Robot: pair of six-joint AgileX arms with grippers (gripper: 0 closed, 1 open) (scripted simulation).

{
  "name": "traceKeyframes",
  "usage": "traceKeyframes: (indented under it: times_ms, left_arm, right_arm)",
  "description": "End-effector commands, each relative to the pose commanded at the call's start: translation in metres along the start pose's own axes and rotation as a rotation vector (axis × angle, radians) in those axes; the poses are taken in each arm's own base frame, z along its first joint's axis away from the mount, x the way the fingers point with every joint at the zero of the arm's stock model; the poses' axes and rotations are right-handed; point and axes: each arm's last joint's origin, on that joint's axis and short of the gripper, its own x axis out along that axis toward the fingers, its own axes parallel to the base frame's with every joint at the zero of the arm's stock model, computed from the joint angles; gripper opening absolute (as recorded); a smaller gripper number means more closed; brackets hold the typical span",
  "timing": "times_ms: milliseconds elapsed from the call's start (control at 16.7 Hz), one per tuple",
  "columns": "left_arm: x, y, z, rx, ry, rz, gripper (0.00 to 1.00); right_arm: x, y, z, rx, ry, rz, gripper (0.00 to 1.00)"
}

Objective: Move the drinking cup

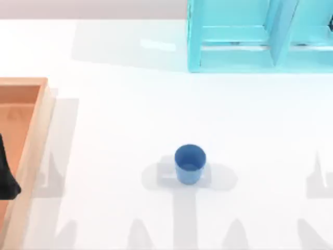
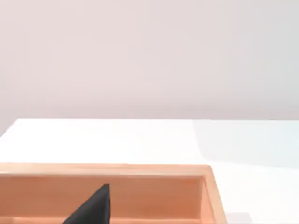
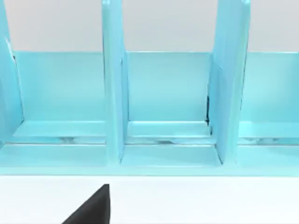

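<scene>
While upright mid-table, drinking cup (image 1: 190,164) stands well apart from left hand (image 1: 6,177).

Drinking cup (image 1: 190,163): smooth blue plastic, matt. Tray (image 1: 36,125): light wood (satin finish). Rack (image 1: 234,47): glossy turquoise. Table (image 1: 130,114): matt white.

The blue cup (image 1: 189,163) stands alone on the white bench (image 1: 119,130), with open room all around it. The wooden tray (image 1: 32,135) blocks the left side. The light blue rack (image 1: 234,52) blocks the far right.
</scene>
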Motion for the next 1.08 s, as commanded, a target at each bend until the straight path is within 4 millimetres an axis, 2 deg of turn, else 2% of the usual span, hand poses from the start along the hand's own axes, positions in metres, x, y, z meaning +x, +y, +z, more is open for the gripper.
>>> traceKeyframes:
  times_ms: [180,300,420,600,720,900,1080]
  left_arm:
    - [0.000,0.000,0.000,0.000,0.000,0.000,1.00]
    - [0.000,0.000,0.000,0.000,0.000,0.000,1.00]
    - [0.000,0.000,0.000,0.000,0.000,0.000,1.00]
    - [0.000,0.000,0.000,0.000,0.000,0.000,1.00]
    - [0.000,0.000,0.000,0.000,0.000,0.000,1.00]
    - [0.000,0.000,0.000,0.000,0.000,0.000,1.00]
    - [0.000,0.000,0.000,0.000,0.000,0.000,1.00]
  right_arm:
    - [0.000,0.000,0.002,0.005,0.009,0.004,1.00]
    - [0.000,0.003,0.010,0.027,0.056,0.026,1.00]
    - [0.003,0.007,0.027,0.062,0.136,0.061,1.00]
    - [0.014,0.018,0.064,0.124,0.309,0.121,1.00]
    - [0.030,0.030,0.093,0.162,0.455,0.157,1.00]
    - [0.071,0.059,0.128,0.196,0.708,0.190,1.00]
    - [0.121,0.104,0.142,0.193,0.978,0.184,1.00]
